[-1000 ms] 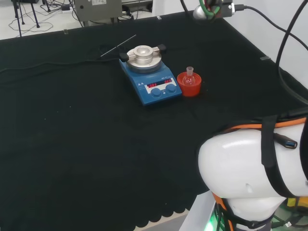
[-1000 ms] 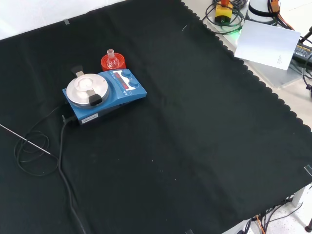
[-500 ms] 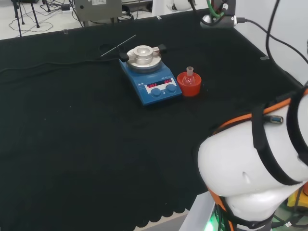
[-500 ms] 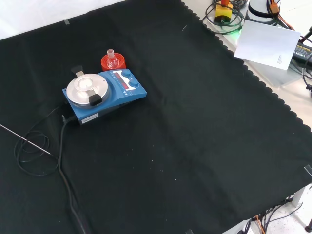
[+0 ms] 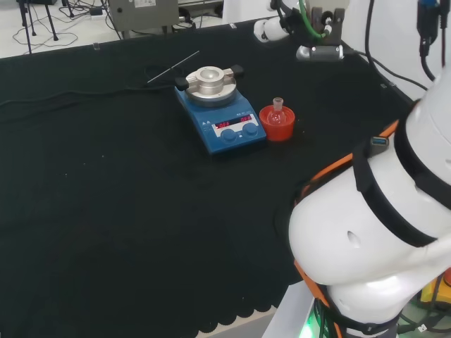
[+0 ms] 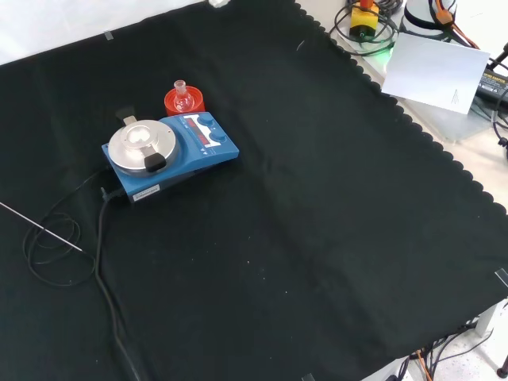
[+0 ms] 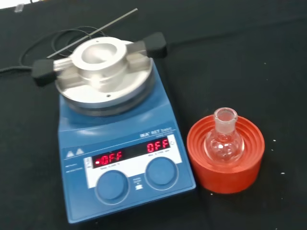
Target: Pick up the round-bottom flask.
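The round-bottom flask (image 5: 277, 113) is small and clear and stands upright, neck up, in a red ribbed stand (image 5: 276, 128) just right of a blue hotplate in the head view. The front view puts the flask (image 6: 182, 97) and its stand (image 6: 184, 103) behind the hotplate. From the wrist view, the flask (image 7: 222, 143) sits in the stand (image 7: 225, 155) with nothing touching it. A white part of the hand (image 5: 270, 29) shows at the head view's top, well beyond the flask and apart from it.
The blue hotplate (image 5: 220, 111) carries a metal block (image 7: 103, 62) with black handles. A thin rod (image 6: 40, 226) and a black cable (image 6: 103, 262) lie on the cloth behind it. A white paper sheet (image 6: 436, 73) lies off the cloth's edge. The arm's white links (image 5: 373, 232) stand at right.
In the head view the arm's links have swung and the hand end has come down and left at the top. The flask, stand and hotplate have not moved.
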`<state>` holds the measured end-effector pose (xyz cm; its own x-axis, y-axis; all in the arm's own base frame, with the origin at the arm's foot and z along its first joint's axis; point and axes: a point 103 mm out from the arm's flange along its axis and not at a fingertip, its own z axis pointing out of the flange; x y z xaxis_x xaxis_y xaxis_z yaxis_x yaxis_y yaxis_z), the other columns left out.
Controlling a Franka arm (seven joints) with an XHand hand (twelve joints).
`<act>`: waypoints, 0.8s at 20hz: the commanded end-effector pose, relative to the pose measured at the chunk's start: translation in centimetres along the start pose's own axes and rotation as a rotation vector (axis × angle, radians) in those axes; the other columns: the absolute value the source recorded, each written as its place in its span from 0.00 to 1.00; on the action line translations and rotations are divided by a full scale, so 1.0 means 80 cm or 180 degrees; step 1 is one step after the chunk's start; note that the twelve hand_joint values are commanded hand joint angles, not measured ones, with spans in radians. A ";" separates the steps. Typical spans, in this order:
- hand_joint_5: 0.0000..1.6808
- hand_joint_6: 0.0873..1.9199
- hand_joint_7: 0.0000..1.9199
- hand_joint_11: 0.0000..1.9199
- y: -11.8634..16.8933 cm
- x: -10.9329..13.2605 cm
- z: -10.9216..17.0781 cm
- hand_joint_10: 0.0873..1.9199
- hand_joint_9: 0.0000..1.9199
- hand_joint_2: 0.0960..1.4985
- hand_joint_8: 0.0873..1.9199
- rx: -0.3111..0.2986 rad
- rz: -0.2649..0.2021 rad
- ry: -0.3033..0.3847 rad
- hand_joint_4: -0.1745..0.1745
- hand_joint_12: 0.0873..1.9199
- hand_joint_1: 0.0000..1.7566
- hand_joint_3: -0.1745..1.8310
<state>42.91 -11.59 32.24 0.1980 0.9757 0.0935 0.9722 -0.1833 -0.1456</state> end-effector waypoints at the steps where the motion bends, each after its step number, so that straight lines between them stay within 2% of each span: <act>1: 0.19 0.00 0.04 0.00 0.043 -0.036 0.034 0.31 0.08 0.70 0.21 -0.0031 0.0125 0.0041 0.46 0.53 0.24 0.26; 7: 0.20 0.00 0.04 0.00 0.060 -0.050 0.064 0.31 0.08 0.69 0.21 -0.0006 0.0196 0.0079 0.46 0.54 0.24 0.26; 10: 0.21 0.00 0.05 0.00 0.067 -0.061 0.083 0.31 0.10 0.69 0.21 -0.0003 0.0276 0.0225 0.46 0.56 0.26 0.26; 16: 0.26 0.00 0.08 0.00 0.082 -0.084 0.125 0.33 0.13 0.64 0.24 0.0013 0.0387 0.0286 0.43 0.62 0.33 0.26</act>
<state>45.93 -16.41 26.46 0.2829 0.9533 0.1060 0.9534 -0.2674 -0.1398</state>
